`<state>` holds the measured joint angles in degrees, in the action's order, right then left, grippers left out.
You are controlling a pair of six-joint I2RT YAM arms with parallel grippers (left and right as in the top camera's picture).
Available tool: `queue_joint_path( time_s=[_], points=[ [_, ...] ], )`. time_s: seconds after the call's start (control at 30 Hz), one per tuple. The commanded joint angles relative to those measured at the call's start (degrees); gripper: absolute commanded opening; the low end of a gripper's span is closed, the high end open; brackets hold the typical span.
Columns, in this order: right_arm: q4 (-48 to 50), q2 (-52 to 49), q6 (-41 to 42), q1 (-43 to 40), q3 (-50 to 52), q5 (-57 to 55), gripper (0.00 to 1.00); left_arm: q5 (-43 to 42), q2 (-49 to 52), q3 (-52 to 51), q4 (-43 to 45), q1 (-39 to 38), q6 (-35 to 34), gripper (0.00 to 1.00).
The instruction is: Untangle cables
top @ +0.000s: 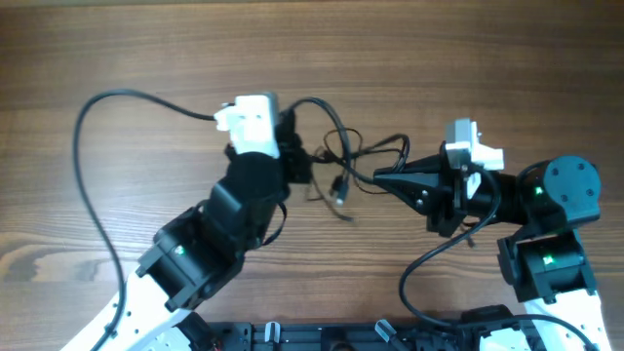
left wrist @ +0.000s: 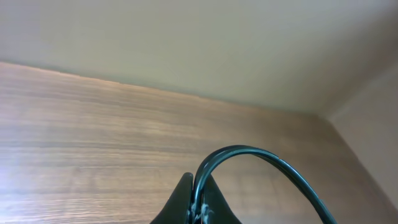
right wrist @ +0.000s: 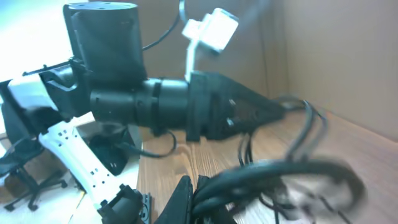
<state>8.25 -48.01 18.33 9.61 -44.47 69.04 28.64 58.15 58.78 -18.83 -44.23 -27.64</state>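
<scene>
the thin black cables (top: 343, 161) sit in a loose tangle near the middle of the wooden desk (top: 146, 49), strung between the tips of the two arms. the left arm (top: 244, 195) reaches in from the lower left and the right arm (top: 439, 185) from the right. the left jaws are pressed together on one strand, which arches up out of them and curves away to the right. the right jaws are clamped on a blurred bunch of strands. a small plug (top: 339, 192) hangs at the tangle's lower edge.
</scene>
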Motion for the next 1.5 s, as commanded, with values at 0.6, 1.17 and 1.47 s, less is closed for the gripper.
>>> queue_joint_path(
  time_s=[0.6, 1.17, 1.47],
  points=[
    [-19.78, -3.19, -0.44, -1.44, -0.09, -4.61, 0.04, 5.73, -11.43, 0.81, 5.95, 7.76, 11.13, 0.04],
    [-42.51, -6.43, -1.29, -1.44, -0.09, -42.23, 0.32, 5.75, -11.56, 0.81, 7.56, 7.76, 15.50, 0.04],
    [-43.82, -6.43, -9.31, -1.44, -0.09, -33.55, 0.52, 4.98, -11.54, 0.81, 7.52, 7.76, 15.47, 0.04]
  ],
)
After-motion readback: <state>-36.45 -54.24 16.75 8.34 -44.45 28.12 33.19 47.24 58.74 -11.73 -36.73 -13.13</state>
